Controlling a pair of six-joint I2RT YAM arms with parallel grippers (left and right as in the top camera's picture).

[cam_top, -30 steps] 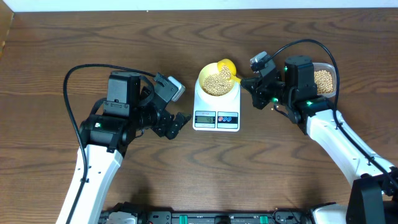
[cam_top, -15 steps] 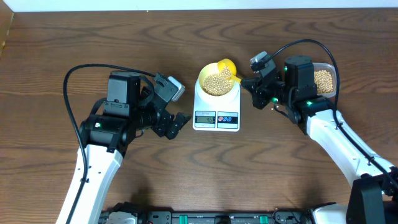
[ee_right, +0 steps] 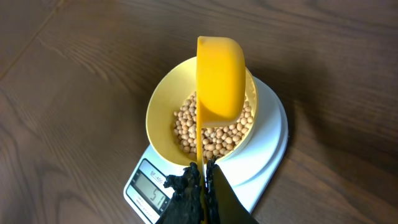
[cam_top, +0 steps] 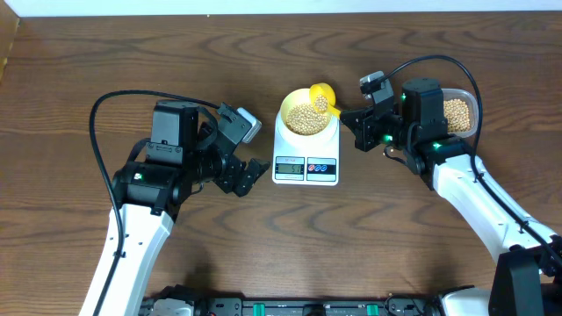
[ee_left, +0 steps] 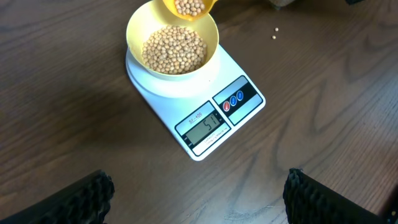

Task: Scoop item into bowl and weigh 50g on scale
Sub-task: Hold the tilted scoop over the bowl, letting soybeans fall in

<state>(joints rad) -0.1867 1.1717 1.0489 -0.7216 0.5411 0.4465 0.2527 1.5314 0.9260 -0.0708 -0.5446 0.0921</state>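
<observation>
The pale yellow bowl (cam_top: 305,115) sits on the white scale (cam_top: 306,160) and holds many tan beans (cam_top: 304,119). The scale's display (ee_left: 205,129) reads 51. My right gripper (cam_top: 356,122) is shut on the handle of a bright yellow scoop (cam_top: 322,97), held tilted over the bowl's far right rim with some beans in it (ee_left: 188,7). In the right wrist view the scoop (ee_right: 219,78) hangs over the bowl (ee_right: 163,109), handle between the jaws (ee_right: 203,180). My left gripper (cam_top: 248,172) is open and empty, left of the scale; its fingers (ee_left: 199,199) frame bare table.
A clear plastic tub (cam_top: 458,111) with more beans stands at the right behind my right arm. Two stray beans lie on the table beyond the scale. The wooden table's far edge runs along the top.
The scoop has turned slightly over the bowl's rim, and my right wrist shifted a little right. The left arm has not moved.
</observation>
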